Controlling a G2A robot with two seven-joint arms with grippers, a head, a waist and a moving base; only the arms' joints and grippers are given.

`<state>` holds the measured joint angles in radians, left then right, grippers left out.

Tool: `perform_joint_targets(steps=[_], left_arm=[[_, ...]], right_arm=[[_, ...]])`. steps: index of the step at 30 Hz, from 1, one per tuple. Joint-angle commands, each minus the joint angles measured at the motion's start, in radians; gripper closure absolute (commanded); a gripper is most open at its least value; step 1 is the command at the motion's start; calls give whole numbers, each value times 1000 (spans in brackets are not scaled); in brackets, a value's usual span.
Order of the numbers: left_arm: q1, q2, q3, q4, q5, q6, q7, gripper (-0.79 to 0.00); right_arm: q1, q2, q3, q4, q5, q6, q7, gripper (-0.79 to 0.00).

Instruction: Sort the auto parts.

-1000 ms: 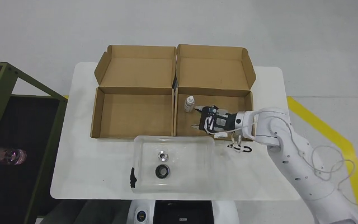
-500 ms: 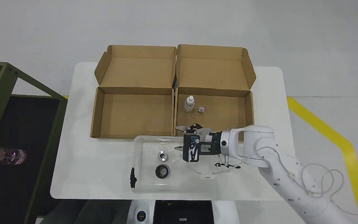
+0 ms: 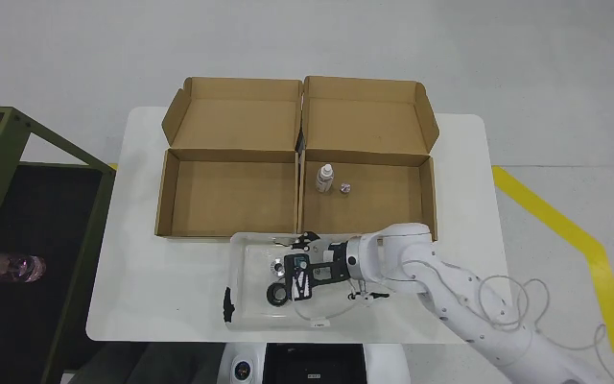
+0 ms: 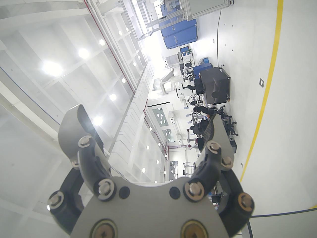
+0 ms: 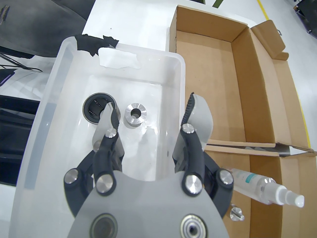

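Observation:
A clear plastic bin (image 3: 236, 271) sits at the table's front edge and holds a black bearing (image 5: 93, 105) and a silver bushing (image 5: 135, 114) side by side. My right gripper (image 5: 151, 108) hangs open over them, one fingertip above the bearing's edge, the other over the bin wall nearest the boxes. From above, the right gripper (image 3: 288, 261) covers the bin's middle and right part, with the bushing (image 3: 278, 268) and bearing (image 3: 277, 294) just left of it. A small silver part (image 3: 346, 188) and a spray bottle (image 3: 325, 178) lie in the right cardboard box (image 3: 413, 197). My left gripper (image 4: 146, 125) points up at a ceiling, open and empty.
The left cardboard box (image 3: 230, 197) stands empty behind the bin, both boxes with lids folded back. Black tape (image 3: 228, 305) sticks to the bin's front left corner. White table (image 3: 144, 259) lies bare to the left of the bin.
My right gripper left the right box, where the small silver part now lies, and swept left over the bin.

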<state>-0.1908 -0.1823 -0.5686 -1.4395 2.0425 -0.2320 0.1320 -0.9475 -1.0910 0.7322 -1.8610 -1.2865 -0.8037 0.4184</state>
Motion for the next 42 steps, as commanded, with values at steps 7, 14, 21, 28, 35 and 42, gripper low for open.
perform_joint_targets(steps=[7,14,21,28,35,42], left_arm=[[0,0,0,0,0,0,0,-785],[0,0,0,0,0,0,0,-785],[0,0,0,0,0,0,0,-785],[0,0,0,0,0,0,0,-785],[0,0,0,0,0,0,0,-785],[0,0,0,0,0,0,0,-785]], right_arm=[[31,-22,-47,38,-4,9,15,-376],[52,-40,-79,84,-10,22,36,-379],[66,-56,-102,127,-13,34,58,-379],[75,-70,-119,163,-9,35,70,-382],[88,-85,-137,200,-5,33,75,-385],[102,-102,-156,242,-1,31,74,-391]])
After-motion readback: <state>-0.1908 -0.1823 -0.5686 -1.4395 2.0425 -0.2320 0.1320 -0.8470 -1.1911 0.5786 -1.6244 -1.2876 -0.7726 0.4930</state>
